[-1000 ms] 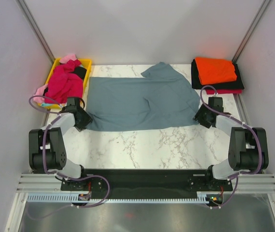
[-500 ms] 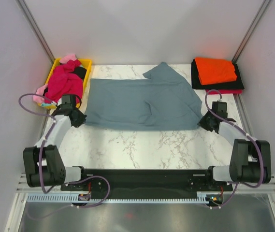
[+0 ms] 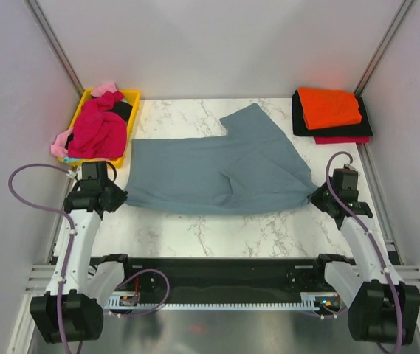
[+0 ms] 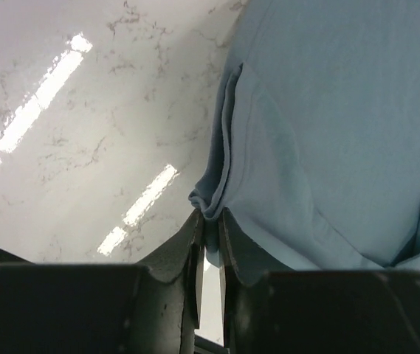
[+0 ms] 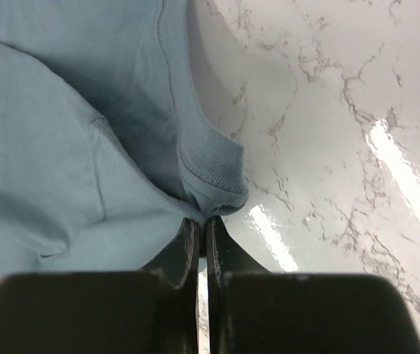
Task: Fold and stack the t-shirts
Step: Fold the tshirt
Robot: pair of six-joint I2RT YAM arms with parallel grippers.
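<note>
Slate blue-grey t-shirt (image 3: 217, 166) lies spread on the marble table (image 3: 217, 228), its near corners clamped in the left gripper (image 4: 210, 220) and right gripper (image 5: 202, 220). Beyond, a magenta shirt (image 3: 100, 129) heaps a yellow tray (image 3: 130, 94) far left; an orange shirt (image 3: 329, 107) tops a folded stack far right.

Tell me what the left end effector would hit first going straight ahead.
The blue-grey t-shirt. The left end effector is shut on its bunched corner, and the rest of the cloth spreads right ahead, so pushing on would probably just crumple it.

Blue-grey t-shirt (image 3: 210, 173) — soft matt cloth; table (image 3: 195, 228) — smooth glossy marble-look.
</note>
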